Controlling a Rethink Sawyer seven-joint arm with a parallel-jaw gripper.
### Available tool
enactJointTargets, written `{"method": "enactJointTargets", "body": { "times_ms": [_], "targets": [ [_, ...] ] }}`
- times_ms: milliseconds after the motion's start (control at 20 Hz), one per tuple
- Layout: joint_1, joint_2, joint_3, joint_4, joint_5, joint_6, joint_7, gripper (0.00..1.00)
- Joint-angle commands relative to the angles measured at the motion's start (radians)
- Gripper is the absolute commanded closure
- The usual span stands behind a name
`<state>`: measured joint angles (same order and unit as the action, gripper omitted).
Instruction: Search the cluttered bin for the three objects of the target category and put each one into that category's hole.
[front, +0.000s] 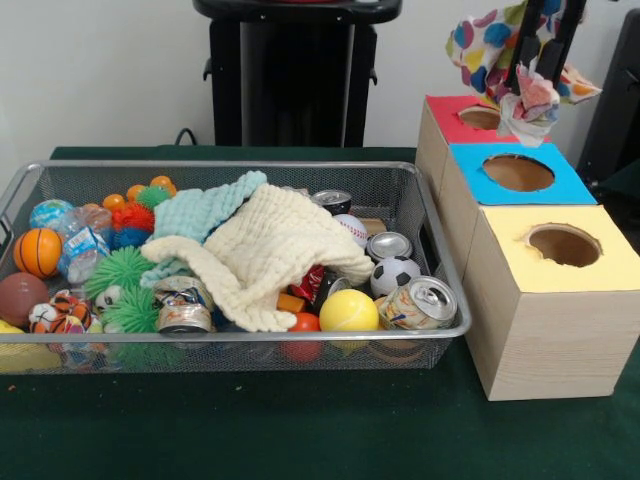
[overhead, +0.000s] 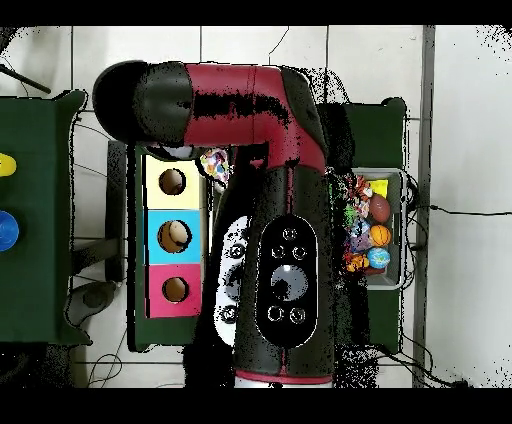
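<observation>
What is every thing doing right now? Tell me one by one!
gripper: shut on the spotted cloth, high above the boxes.
spotted cloth: hanging bunched from the gripper.
red box: hole open on top.
blue box: hole open.
yellow box: hole open.
wire bin: full of clutter.
cream cloth: draped over the clutter.

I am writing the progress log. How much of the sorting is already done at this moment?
The end effector holds a spotted cloth high above the boxes, so one drop is in hand. Two cloths, cream and teal, lie in the bin. Whether anything is inside the boxes cannot be seen.
</observation>
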<state>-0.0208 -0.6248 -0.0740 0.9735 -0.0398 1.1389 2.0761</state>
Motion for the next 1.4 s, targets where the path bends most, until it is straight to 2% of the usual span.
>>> {"method": "enactJointTargets", "body": {
  "times_ms": [50,600,900,1400],
  "targets": [
    [-0.031,-0.042,0.087,0.267,-0.065,-0.119,-0.205,1.0],
    [-0.01,-0.07,0.088,0.353,-0.095,-0.222,-0.124,1.0],
    [0.004,-0.059,0.089,0.319,-0.11,-0.191,-0.097,1.0],
    [0.052,-0.051,0.072,0.315,-0.112,-0.195,-0.018,1.0]
  ]
}}
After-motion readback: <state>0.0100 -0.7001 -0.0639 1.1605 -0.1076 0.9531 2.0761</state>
